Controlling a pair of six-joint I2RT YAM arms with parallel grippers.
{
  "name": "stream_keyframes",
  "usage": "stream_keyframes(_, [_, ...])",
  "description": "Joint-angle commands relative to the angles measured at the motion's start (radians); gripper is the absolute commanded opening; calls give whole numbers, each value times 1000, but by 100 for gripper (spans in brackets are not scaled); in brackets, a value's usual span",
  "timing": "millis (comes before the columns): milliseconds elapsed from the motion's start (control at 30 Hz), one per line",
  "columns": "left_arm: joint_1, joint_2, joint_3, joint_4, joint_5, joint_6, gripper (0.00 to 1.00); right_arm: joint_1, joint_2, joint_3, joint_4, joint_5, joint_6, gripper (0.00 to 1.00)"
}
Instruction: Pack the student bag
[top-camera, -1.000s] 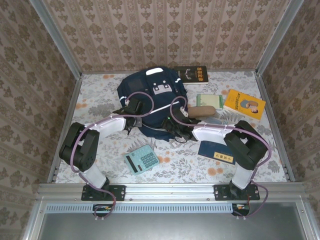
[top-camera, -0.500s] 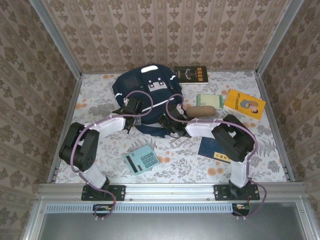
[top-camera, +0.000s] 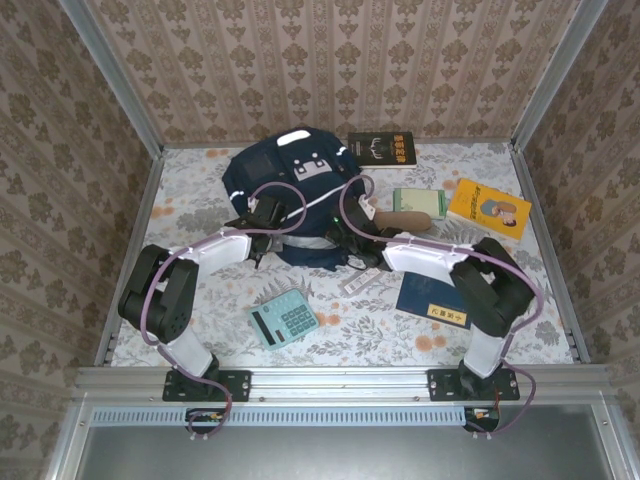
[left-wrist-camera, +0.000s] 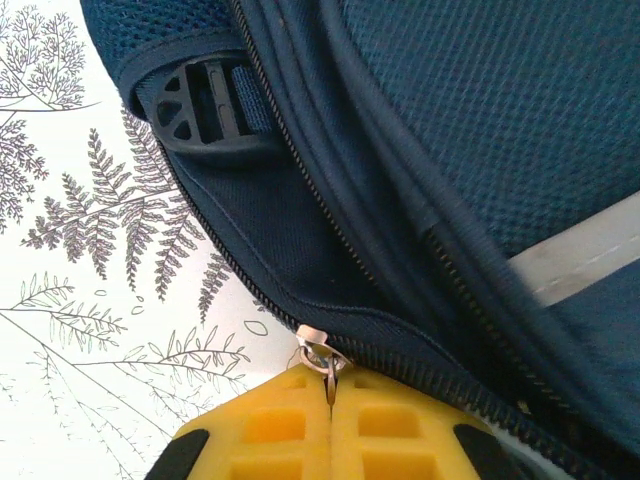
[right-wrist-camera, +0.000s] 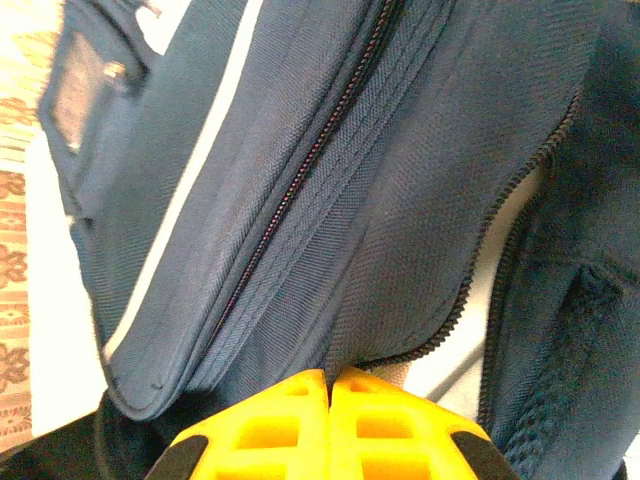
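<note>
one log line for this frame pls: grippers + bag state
bag: partly unzipped | left gripper: shut on zipper pull | right gripper: shut on bag flap edge | calculator: not packed

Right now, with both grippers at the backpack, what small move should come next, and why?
Probably the left gripper opens and lets go of the zipper pull it pinches: the right gripper pins the backpack flap, and the zipper is already partly open.
</note>
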Motion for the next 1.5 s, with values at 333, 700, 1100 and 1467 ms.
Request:
stream_keyframes(333, [50,13,20,-32,-72,-1,0,-25,-187,39,-146,98,-184,0])
stream_keyframes(700, [198,98,94,-88,-85,-44,0,-80,-245,56,-230,110,-270,0])
stream_keyframes(1100, [149,16,62,-116,-83,-32,38,-107,-295,-27,-185,-66,-352,45])
stream_keyframes(1467, [-37,-273,90,-196,-106,32,69,-107,-491,-264,-120,-62,-453,63])
